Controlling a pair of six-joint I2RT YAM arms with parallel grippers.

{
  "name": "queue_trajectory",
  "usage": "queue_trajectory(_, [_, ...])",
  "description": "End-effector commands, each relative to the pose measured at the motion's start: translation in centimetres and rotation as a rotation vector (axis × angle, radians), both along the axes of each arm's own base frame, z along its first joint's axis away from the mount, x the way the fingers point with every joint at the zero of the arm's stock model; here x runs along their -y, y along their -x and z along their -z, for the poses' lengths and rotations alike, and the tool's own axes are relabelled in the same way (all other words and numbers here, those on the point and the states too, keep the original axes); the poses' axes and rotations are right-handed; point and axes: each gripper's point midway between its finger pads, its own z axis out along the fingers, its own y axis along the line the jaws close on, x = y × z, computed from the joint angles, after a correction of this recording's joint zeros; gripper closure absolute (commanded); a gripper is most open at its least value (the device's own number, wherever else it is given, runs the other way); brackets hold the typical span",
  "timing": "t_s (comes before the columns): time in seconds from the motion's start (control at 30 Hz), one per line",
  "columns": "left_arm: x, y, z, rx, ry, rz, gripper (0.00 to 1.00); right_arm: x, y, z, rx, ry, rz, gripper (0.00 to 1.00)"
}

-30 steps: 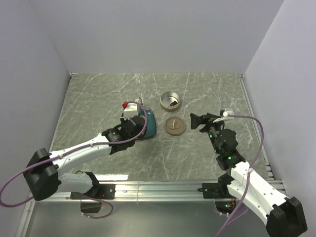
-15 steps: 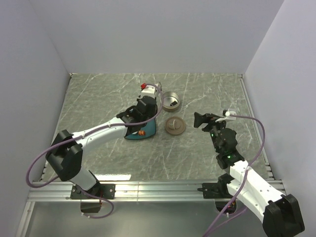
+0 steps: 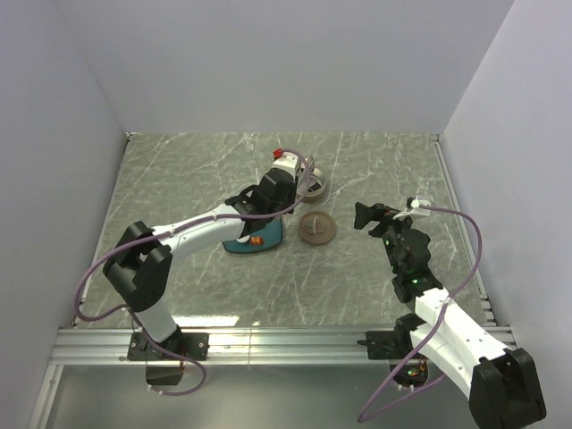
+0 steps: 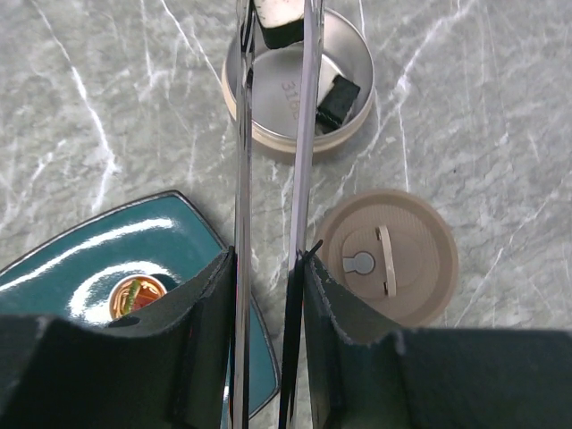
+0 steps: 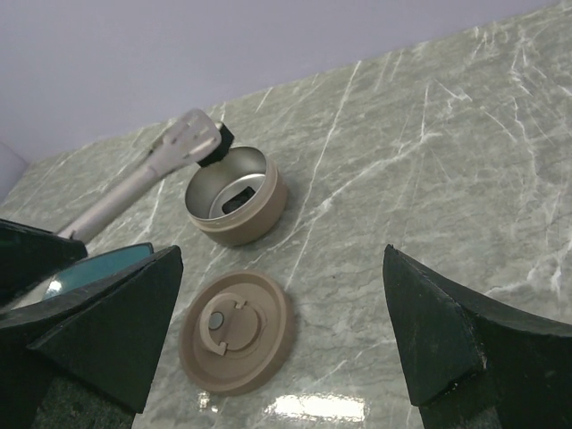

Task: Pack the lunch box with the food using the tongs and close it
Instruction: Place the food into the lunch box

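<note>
My left gripper is shut on the slim metal tongs. Their tips reach over the silver lunch box and pinch a white-and-black piece of food at its far rim. Another dark piece lies inside the tin. The tan lid lies knob up on the table beside it. One orange piece sits on the teal plate. My right gripper is open and holds nothing, right of the lid and facing it.
The teal plate lies just left of the lid, partly under my left forearm. Bare marble table stretches to the left and back. White walls enclose three sides, and a metal rail runs along the near edge.
My left arm has swung from over the plate towards the back right, carrying the tongs and the pinched piece over the lunch box. The right arm has hardly moved.
</note>
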Motion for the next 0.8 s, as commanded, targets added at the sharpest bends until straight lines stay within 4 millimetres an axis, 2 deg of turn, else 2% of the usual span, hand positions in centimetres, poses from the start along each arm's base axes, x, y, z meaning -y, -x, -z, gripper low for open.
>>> queue_trajectory(0.0, [2.0, -1.0, -3.3, 0.068, 0.082, 0.039, 0.76, 0.0, -0.1, -1.4, 0.056, -0.029, -0.003, 0.0])
queue_trajectory(0.27, [2.8, -1.6, -2.2, 0.038, 0.06, 0.048, 0.76, -0.1, -0.2, -1.2, 0.05, -0.028, -0.009, 0.0])
queue_trajectory(0.37, [2.9, -1.6, -1.1, 0.016, 0.049, 0.049, 0.77, -0.1, -0.2, -1.2, 0.051, -0.03, -0.011, 0.0])
queue_trajectory(0.77, [2.2, -1.0, -0.6, 0.002, 0.039, 0.035, 0.77, -0.2, -0.4, -1.0, 0.044, -0.029, -0.017, 0.0])
